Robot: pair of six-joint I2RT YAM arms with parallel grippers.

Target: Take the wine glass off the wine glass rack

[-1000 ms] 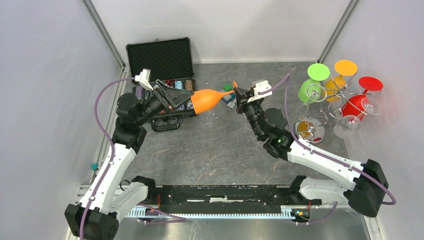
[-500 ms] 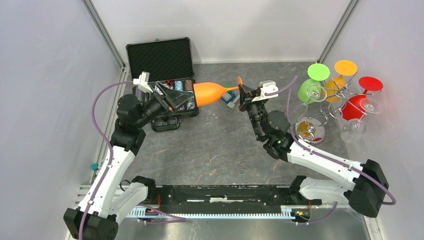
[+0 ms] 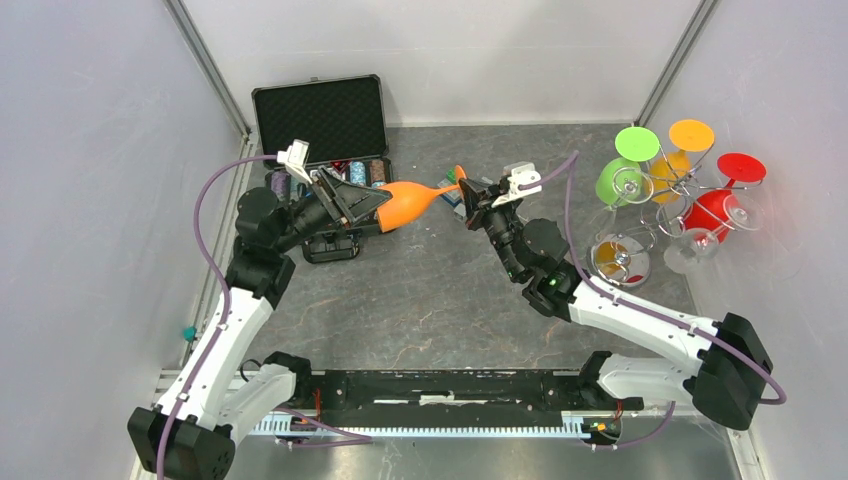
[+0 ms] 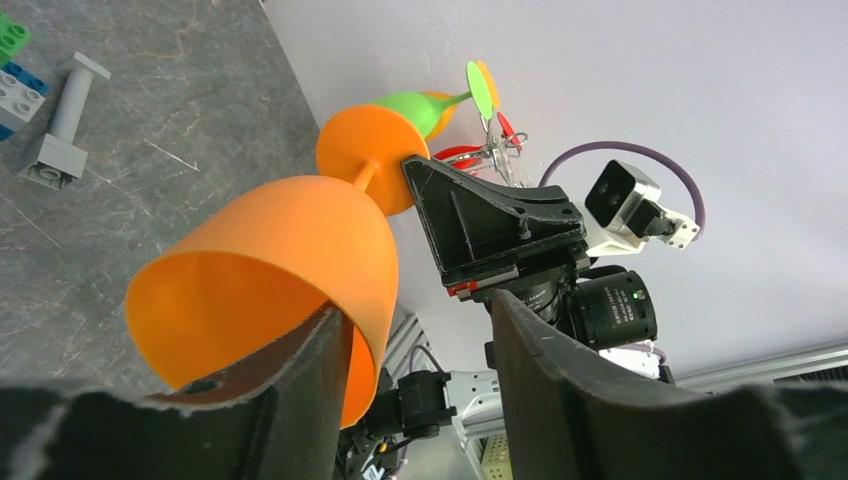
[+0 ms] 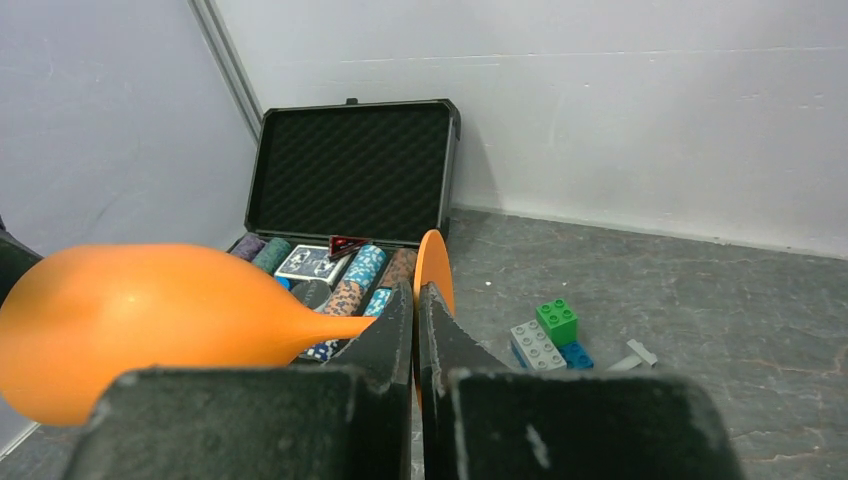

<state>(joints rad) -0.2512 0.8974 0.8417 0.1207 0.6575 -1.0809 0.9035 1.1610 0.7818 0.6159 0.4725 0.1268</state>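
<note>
An orange wine glass (image 3: pixel 408 200) hangs level in the air between my two grippers, off the rack. My right gripper (image 3: pixel 467 192) is shut on its round foot (image 5: pixel 436 262), with the stem and bowl (image 5: pixel 150 310) pointing left. My left gripper (image 3: pixel 376 206) is open at the bowl's mouth. One finger (image 4: pixel 300 380) is inside the bowl (image 4: pixel 280 250) and the other stands well outside it. The silver wire wine glass rack (image 3: pixel 688 186) stands at the far right with green, orange and red glasses on its hooks. It also shows far off in the left wrist view (image 4: pixel 497 150).
An open black case (image 3: pixel 320 120) with poker chips and cards lies at the back left, under my left gripper. Loose toy bricks (image 5: pixel 548 335) lie on the grey table below the glass's foot. The rack's round base (image 3: pixel 621 259) sits near my right arm. Enclosure walls stand all round.
My left gripper has barely moved, and one finger is inside the bowl's mouth. My right gripper has shifted the glass slightly left and lower than half a second ago.
</note>
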